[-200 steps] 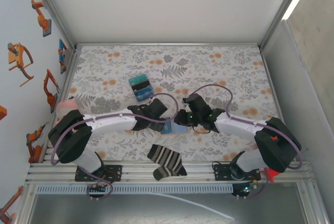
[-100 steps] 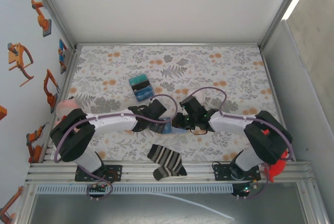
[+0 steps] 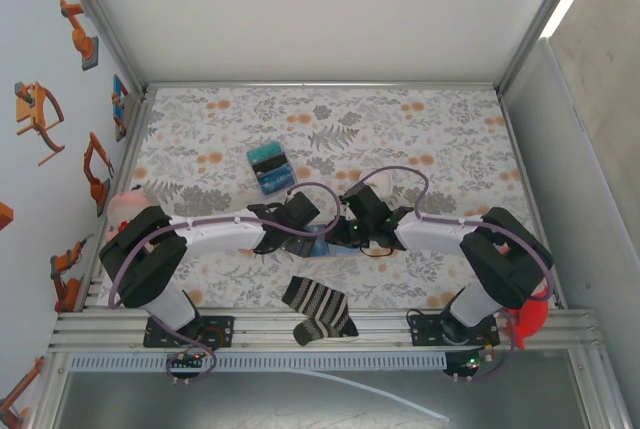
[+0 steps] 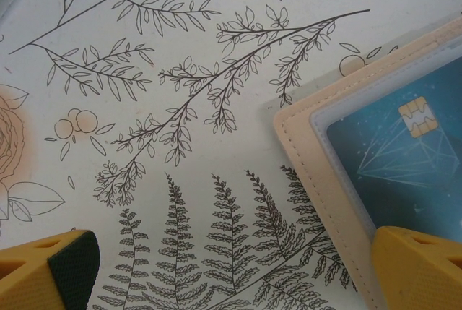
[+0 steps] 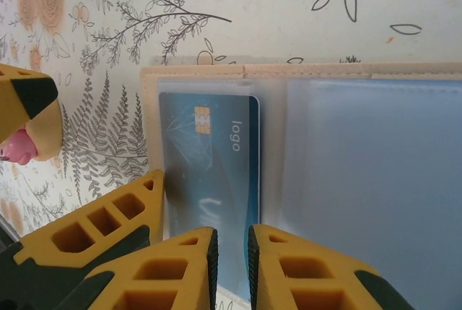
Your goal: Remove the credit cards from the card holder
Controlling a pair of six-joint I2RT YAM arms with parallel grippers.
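The card holder [image 5: 195, 70] lies open and flat on the floral cloth, tan-rimmed with clear pockets. A teal credit card [image 5: 209, 158] with a gold chip sits in its left pocket; the same card [image 4: 404, 151] shows beside the tan rim [image 4: 317, 158] in the left wrist view. My right gripper [image 5: 229, 252] hovers over the card's right edge, jaws a narrow gap apart with nothing between them. My left gripper [image 4: 231, 274] stands wide open. One of its fingers [image 5: 108, 227] rests on the holder's left edge and the other is off it on the cloth. From above, both grippers meet over the holder [image 3: 322, 240].
A clear box [image 3: 270, 169] with teal and blue contents lies behind the left gripper. A striped sock [image 3: 318, 309] lies near the front edge, between the arm bases. A pink object [image 3: 125, 204] sits at the far left.
My right arm has shifted slightly left, its gripper still over the open holder close to the left gripper. The left arm has hardly moved.
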